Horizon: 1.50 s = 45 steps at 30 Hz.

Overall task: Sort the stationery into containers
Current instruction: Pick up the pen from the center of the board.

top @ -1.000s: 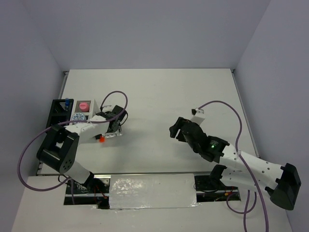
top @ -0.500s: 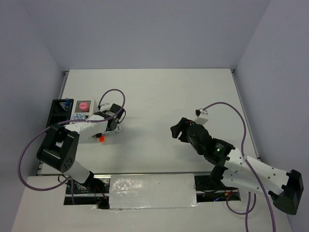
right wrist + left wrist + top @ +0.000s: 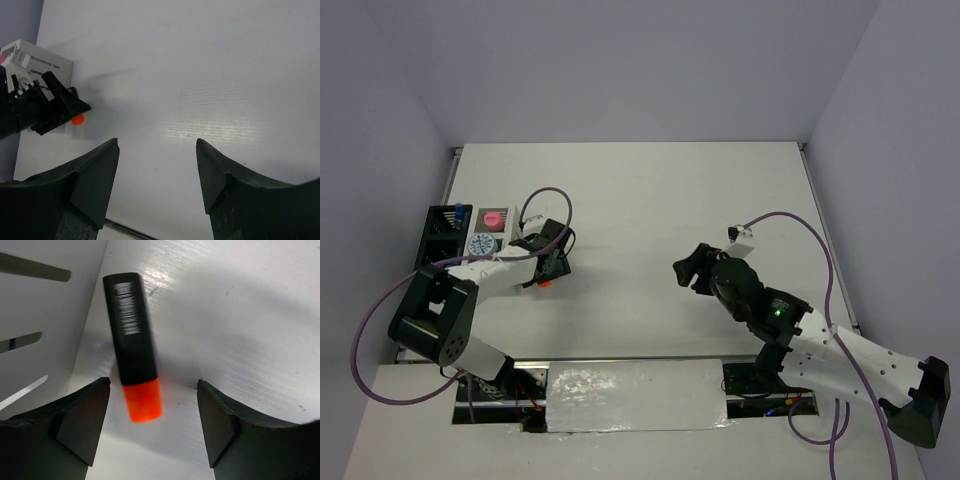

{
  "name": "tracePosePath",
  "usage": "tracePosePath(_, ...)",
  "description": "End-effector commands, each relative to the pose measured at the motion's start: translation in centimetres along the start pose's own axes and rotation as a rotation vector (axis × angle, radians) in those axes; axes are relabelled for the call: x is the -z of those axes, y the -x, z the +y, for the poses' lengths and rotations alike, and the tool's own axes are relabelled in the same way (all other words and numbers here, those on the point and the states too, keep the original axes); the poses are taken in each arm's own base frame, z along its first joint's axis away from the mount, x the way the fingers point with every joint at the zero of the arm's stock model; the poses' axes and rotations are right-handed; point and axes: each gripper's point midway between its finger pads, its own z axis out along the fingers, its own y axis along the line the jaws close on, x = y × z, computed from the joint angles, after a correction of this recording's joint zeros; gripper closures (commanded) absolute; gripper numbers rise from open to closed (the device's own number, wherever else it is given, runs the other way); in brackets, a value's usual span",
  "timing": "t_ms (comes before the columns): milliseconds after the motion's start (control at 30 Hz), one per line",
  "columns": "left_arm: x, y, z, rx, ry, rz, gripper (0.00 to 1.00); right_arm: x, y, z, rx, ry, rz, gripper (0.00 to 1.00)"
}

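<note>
A short black highlighter [image 3: 129, 330] with an orange cap [image 3: 144, 400] lies flat on the table beside the slotted white box [image 3: 35, 315]. My left gripper [image 3: 152, 390] hangs low over it, open. The cap sits between the fingers, nearer the left one, with no visible contact. From above, the left gripper [image 3: 554, 262] is just right of the white box [image 3: 512, 222], and the orange cap [image 3: 546, 283] peeks out below it. The box holds a pink jar [image 3: 493, 218] and a round blue-white tin [image 3: 480, 243]. My right gripper [image 3: 688, 268] is open and empty over bare table [image 3: 157, 145].
A black compartmented pen holder [image 3: 440, 240] stands left of the white box at the table's left edge, with a blue-capped item [image 3: 457, 212] in it. The right wrist view shows the left gripper [image 3: 50, 107] and the orange cap [image 3: 77, 120] far off to its left.
The left gripper's jaws have narrowed somewhat around the highlighter, and the orange cap now shows slightly farther right. The right arm's rear has swung right while its gripper stayed about in place.
</note>
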Motion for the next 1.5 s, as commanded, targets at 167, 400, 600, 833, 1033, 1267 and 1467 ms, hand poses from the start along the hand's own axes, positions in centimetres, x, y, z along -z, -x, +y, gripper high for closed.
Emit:
tracePosePath(167, -0.6, -4.8, 1.0, -0.027, 0.003, 0.161, 0.22, 0.8, 2.1, 1.4, -0.027, 0.051, -0.055, 0.3)
tracePosePath(400, -0.8, -5.1, 0.0, -0.033, -0.031, 0.18, 0.59, 1.1, 2.3, 1.2, -0.02, 0.043, -0.058, 0.3)
tracePosePath(600, 0.1, -6.0, -3.0, -0.106, -0.134, 0.181, 1.0, 1.2, 2.6, 1.4, -0.002, 0.065, -0.07, 0.3)
tracePosePath(833, 7.2, -4.2, -9.4, -0.254, -0.429, -0.015, 1.0, 0.9, 3.1, 1.9, 0.0, 0.112, -0.049, 0.3)
tracePosePath(1033, 13.7, -2.5, -10.9, -0.33, -0.751, -0.134, 1.0, 2.0, 5.1, 3.1, -0.002, 0.178, -0.111, 0.29)
tracePosePath(1267, 20.2, -3.1, -12.1, -0.378, -1.101, -0.218, 1.0, 1.5, 4.5, 6.9, -0.047, 0.311, -0.039, 0.26)
tracePosePath(1467, 22.4, -3.7, -12.7, -0.407, -1.216, -0.211, 1.0, 1.4, 3.9, 10.5, -0.074, 0.464, 0.018, 0.26)
